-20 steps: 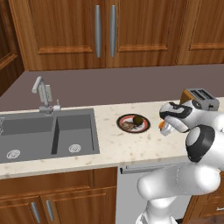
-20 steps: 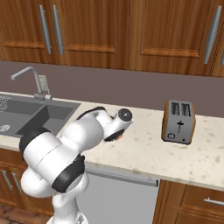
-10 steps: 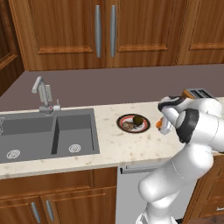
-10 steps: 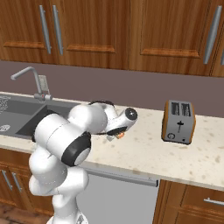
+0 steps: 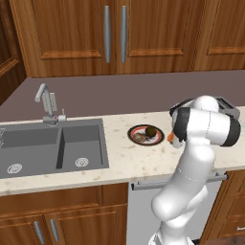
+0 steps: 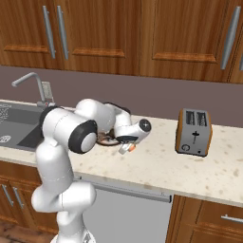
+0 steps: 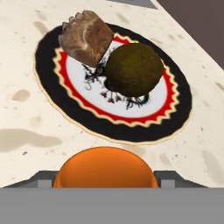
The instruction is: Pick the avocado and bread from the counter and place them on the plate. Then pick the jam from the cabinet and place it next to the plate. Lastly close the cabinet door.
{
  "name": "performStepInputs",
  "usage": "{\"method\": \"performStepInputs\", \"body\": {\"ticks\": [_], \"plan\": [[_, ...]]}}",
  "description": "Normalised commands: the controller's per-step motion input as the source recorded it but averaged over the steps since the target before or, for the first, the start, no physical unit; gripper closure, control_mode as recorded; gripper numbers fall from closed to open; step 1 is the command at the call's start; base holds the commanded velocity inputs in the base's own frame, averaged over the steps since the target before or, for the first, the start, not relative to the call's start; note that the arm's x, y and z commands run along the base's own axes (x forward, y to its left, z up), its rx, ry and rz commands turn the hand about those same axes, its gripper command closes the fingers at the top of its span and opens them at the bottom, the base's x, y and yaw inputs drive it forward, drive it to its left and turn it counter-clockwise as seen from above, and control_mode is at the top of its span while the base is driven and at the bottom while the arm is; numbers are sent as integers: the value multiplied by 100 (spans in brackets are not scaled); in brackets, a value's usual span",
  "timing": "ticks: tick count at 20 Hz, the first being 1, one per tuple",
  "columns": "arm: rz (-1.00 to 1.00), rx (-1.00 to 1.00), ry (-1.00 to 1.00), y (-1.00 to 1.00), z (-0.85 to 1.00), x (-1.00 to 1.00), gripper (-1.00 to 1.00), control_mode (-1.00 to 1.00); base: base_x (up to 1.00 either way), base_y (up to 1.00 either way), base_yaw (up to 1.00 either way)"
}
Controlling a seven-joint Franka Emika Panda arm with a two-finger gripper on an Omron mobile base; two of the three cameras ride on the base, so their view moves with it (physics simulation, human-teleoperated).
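Orange-lidded jam [image 7: 105, 168] sits clamped between the gripper's [image 6: 127, 148] jaws just beside the plate [image 7: 52, 92] on the beige counter [image 5: 124, 165], while the avocado [image 7: 134, 69] and bread [image 7: 85, 36] (not quite touching each other) rest on that plate.

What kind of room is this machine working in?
A kitchen, most likely a home one. A grey steel double sink with a tap is set into a beige speckled stone worktop, brown wood panelled cupboards hang above, and a silver two-slot toaster stands on the worktop.
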Motion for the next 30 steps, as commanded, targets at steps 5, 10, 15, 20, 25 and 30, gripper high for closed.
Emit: {"method": "performStepInputs", "body": {"ticks": [5,10,15,20,25,30], "plan": [[7,0,0,0,-32,16,100,-100,0,0,0],[6,2,0,-2,-30,15,100,-100,0,0,0],[6,2,0,-1,-39,19,100,-100,0,0,0],[7,0,0,0,-47,10,100,-100,0,0,0],[9,0,0,0,-43,9,100,-100,0,0,0],[9,-2,0,-3,-38,2,-100,-100,0,0,0]]}}
